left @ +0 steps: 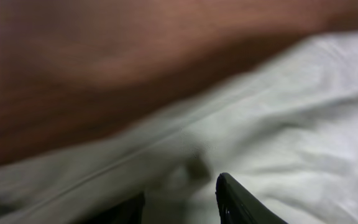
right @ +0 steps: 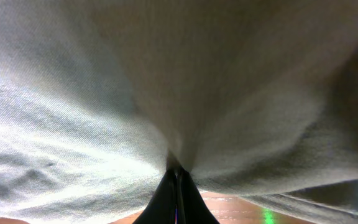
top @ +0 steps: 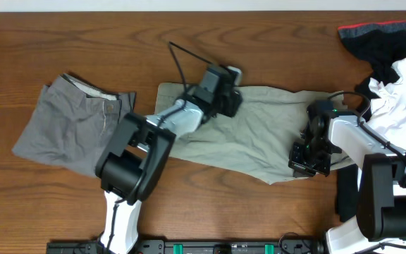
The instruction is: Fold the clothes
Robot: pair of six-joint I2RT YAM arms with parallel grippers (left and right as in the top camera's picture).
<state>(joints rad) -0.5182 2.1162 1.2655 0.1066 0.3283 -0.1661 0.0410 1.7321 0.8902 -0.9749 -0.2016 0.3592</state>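
Note:
The pale khaki shorts (top: 259, 134) lie spread across the middle of the table. My left gripper (top: 223, 90) is at their far top edge. In the left wrist view its fingers (left: 179, 199) are part open over the edge of the khaki cloth (left: 278, 124), not yet pinching it. My right gripper (top: 309, 152) is at the shorts' right end, shut on a pinch of the cloth (right: 179, 168), and the khaki fabric (right: 104, 93) drapes over the fingers. Darker grey shorts (top: 72, 123) lie at the left. The white printed T-shirt (top: 404, 99) and the black red-trimmed garment (top: 383, 39) lie at the right.
The wooden table (top: 210, 204) shows in front of the shorts and at the far side (left: 73, 74). The T-shirt and black garment are heaped together at the far right corner, close behind my right arm.

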